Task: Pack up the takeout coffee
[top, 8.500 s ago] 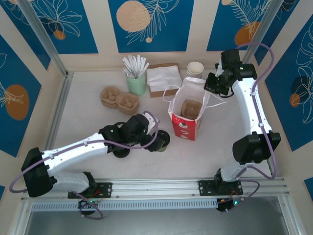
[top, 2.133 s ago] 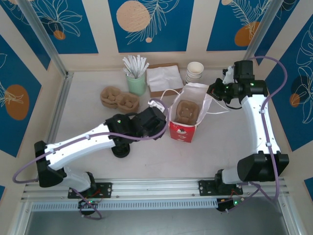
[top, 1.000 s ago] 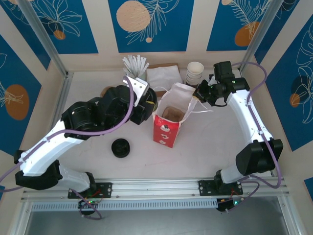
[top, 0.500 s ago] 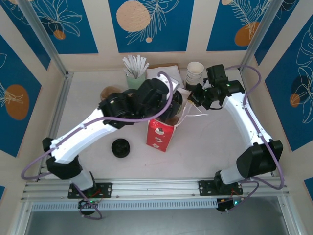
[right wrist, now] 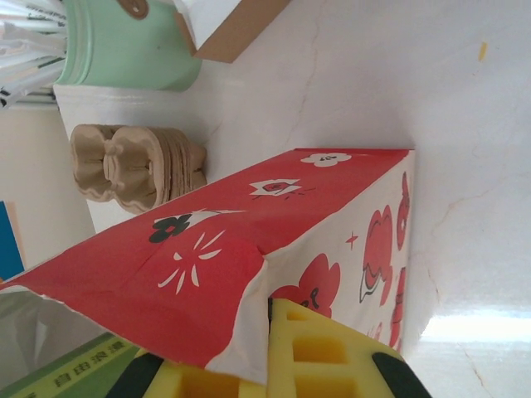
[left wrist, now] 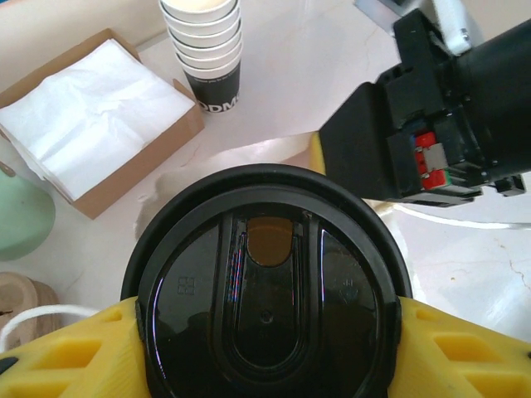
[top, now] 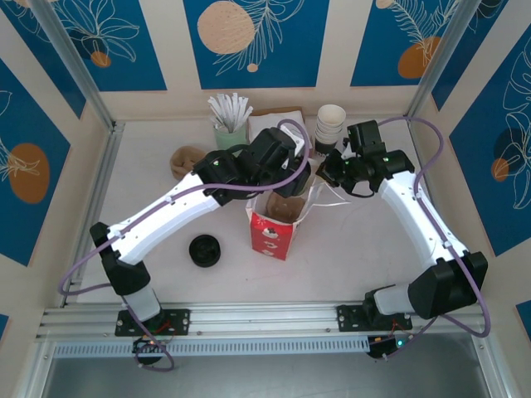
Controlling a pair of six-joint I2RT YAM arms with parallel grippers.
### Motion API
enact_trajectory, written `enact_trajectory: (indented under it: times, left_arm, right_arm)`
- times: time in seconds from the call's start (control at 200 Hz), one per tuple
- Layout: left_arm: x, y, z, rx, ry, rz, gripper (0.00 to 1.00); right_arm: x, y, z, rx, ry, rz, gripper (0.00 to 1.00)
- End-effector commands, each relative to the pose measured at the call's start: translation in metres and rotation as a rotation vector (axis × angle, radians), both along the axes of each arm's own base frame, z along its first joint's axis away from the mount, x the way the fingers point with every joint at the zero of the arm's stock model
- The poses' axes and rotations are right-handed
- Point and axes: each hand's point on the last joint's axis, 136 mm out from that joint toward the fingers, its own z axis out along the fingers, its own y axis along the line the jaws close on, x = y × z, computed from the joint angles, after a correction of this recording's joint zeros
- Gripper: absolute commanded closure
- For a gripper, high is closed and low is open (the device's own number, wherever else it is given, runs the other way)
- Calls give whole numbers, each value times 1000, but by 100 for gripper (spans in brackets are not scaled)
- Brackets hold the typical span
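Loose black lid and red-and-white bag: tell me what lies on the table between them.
Nothing lies there. In the top external view, the stretch of table between the loose black lid and the red-and-white bag is bare.

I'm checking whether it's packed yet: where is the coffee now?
In the top view the coffee is mid-table, held by the left gripper over the open bag, near the right gripper pinching its rim.
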Motion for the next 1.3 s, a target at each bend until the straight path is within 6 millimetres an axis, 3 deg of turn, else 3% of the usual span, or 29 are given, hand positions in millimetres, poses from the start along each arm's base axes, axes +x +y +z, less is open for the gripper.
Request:
enact_trajectory:
  times: [0.0,0.11,0.28,0.55,0.795,0.84,0.925,0.995,1.14,1.295]
  left_arm:
    - [2,-12,-4,-10,-10,-45,41]
    - [3,-12,-3,-21,-14,-39,40]
    - [6,-8,-8,-11,-10,0,41]
    - [8,-2,-33,21,-14,15,42]
    - [6,1,-43,35,1,20,42]
    - [9,3,-42,13,4,48,42]
    - [4,-6,-33,-47,-8,-1,42]
    - [2,-4,-32,-66,14,6,42]
    - [-10,-5,-37,-115,27,-7,44]
    - [-10,7,-43,-71,12,38,44]
  right_arm:
    - [2,11,-12,7,-33,76,100]
    - [1,20,-13,32,-43,156,100]
    - [-4,16,0,14,-95,201,100]
    - [-5,17,13,44,-211,208,100]
    - [-5,19,33,58,-252,218,100]
    - [-7,12,29,50,-221,172,100]
    - [-21,17,21,75,-192,225,100]
    - [-35,12,13,96,-160,172,100]
    - [-57,1,22,46,-311,106,100]
    - [-58,-12,19,-8,-361,76,100]
